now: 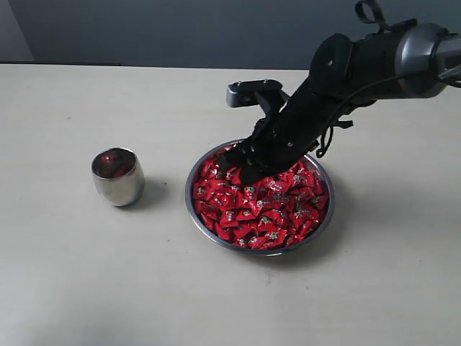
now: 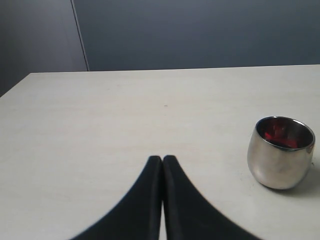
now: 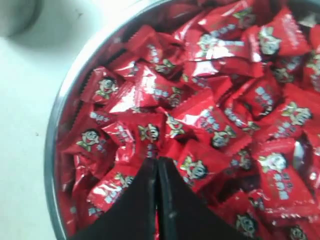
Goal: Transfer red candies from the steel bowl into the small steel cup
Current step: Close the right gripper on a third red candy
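Watch the R gripper first: its black jaws are pressed tip to tip w/ no gap, nose down in the heap of shiny red foil-wrapped candies at abt 11 o'clock of the wide shallow grey steel bowl. In the R wrist view the tips meet right on a wrapper, but you can't tell if a corner of foil is pinched or nothing at all. So risk no. 1 is a lift that comes up empty, or a candy hanging by a thin foil edge that slips off mid-carry, since the wrappers look slick and crinkly. Risk no. 2: the heap sits close to rim level, so any sideways drag of the closed fingers could shove pieces over the edge at 10–11 o'clock onto the pale tabletop. The bowl looks like light steel on a smooth surface; push down hard and it may skate or tip. Your target is the small rounded mirror-shiny steel cup, at 9 o'clock of the bowl, apart from it w/ bare table between, a few red pieces already inside. Its mouth is narrow and its body egg-like, so an off-centre release prob. bounces off the rim, and a bump could rock it over. The L gripper is closed too, empty, held nearly level above the table, well away from the cup; keep it clear of the carry path.
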`<state>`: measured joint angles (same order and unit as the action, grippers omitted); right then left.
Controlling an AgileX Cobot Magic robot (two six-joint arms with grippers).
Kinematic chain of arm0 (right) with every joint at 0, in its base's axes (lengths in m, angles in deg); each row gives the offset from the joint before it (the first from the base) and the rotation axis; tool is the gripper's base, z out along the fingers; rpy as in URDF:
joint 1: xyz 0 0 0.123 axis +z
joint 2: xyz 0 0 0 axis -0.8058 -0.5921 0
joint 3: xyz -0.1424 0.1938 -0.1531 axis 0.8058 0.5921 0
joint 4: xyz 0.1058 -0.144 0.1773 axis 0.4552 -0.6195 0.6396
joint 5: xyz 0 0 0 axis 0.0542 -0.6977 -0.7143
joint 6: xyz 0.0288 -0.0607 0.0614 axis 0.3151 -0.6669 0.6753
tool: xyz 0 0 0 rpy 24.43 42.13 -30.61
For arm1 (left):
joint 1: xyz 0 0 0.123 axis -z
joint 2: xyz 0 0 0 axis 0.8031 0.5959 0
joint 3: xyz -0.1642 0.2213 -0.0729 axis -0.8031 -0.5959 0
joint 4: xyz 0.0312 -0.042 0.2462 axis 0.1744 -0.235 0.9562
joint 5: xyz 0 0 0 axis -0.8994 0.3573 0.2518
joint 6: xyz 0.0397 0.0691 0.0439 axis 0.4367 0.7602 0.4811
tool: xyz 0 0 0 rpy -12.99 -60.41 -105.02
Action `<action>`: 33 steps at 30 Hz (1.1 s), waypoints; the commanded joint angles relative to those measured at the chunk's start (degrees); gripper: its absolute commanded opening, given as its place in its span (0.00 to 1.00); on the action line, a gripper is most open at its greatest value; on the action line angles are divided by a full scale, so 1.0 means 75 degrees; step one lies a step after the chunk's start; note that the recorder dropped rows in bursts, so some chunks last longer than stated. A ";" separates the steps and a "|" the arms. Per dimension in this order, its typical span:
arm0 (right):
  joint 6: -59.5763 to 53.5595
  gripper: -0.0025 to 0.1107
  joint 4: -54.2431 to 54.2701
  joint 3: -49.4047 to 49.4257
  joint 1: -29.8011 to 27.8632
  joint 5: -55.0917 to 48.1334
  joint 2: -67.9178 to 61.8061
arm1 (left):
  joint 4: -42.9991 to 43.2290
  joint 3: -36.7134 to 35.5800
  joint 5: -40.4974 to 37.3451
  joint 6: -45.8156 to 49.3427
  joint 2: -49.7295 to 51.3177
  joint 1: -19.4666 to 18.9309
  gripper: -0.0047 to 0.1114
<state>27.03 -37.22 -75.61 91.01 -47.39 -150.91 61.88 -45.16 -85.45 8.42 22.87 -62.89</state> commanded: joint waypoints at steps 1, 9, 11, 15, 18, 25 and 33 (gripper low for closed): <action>0.0231 0.01 -0.0671 -0.0393 0.0304 0.0013 -0.0151 | 0.0009 -0.0029 0.0014 -0.0020 -0.0034 -0.0006 0.04; 0.1578 0.01 -0.2258 -0.1357 0.0378 -0.1176 -0.0521 | 0.0009 -0.0029 0.0014 -0.0020 -0.0034 -0.0006 0.04; 0.1590 0.01 -0.2272 -0.1382 0.0378 -0.1227 -0.0521 | 0.0009 -0.0029 0.0014 -0.0020 -0.0034 -0.0006 0.04; 0.1598 0.01 -0.2557 -0.1381 0.0378 -0.1405 -0.0521 | 0.0009 -0.0029 0.0014 -0.0020 -0.0034 -0.0006 0.04; 0.1598 0.02 -0.2626 -0.1381 0.0378 -0.1521 -0.0521 | 0.0009 -0.0029 0.0014 -0.0020 -0.0034 -0.0006 0.04; 0.1747 0.39 -0.2166 -0.1381 0.0378 -0.1398 -0.0521 | 0.0009 -0.0029 0.0014 -0.0020 -0.0034 -0.0006 0.04; 0.1828 0.39 -0.2220 -0.1398 0.0378 -0.1031 -0.0801 | 0.0009 -0.0029 0.0014 -0.0020 -0.0034 -0.0006 0.04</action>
<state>40.67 -53.70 -85.77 93.94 -55.32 -155.58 61.88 -45.16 -85.45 8.42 22.87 -62.89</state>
